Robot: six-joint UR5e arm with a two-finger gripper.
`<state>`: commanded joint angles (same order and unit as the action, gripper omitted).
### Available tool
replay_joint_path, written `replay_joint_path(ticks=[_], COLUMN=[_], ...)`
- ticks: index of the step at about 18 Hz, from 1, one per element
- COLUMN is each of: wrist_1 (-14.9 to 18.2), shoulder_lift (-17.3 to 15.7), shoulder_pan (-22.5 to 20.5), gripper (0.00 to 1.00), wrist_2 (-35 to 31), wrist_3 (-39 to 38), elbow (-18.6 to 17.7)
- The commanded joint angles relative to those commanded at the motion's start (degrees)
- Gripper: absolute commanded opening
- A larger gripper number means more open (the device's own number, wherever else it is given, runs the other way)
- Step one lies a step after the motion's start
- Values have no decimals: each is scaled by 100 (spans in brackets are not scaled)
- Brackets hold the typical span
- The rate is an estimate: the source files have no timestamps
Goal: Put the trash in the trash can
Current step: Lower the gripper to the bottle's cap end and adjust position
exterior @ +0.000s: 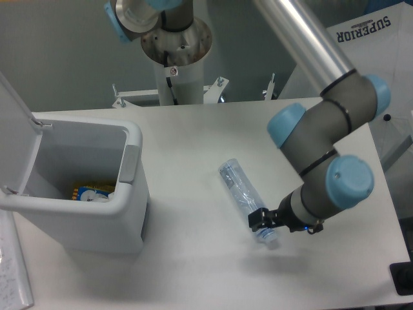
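Lying bottle (242, 196), cap toward hand (268, 221)

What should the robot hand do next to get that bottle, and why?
Probably move down and close its fingers on the bottle. The gripper is over the bottle's capped end, which lies flat on the table, apart from the trash can. Whether the fingers already pinch it is hard to tell.
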<state>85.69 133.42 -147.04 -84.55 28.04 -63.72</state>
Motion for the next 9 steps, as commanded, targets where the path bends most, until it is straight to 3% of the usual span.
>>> replay_joint_path(ticks=[6, 9], wrist_1=[-61, -359], shoulder_lift=[184, 237], shoulder_pan=[53, 53], gripper=[100, 100], wrist_2=[-167, -158], wrist_3=[-377, -685], elbow=[52, 70])
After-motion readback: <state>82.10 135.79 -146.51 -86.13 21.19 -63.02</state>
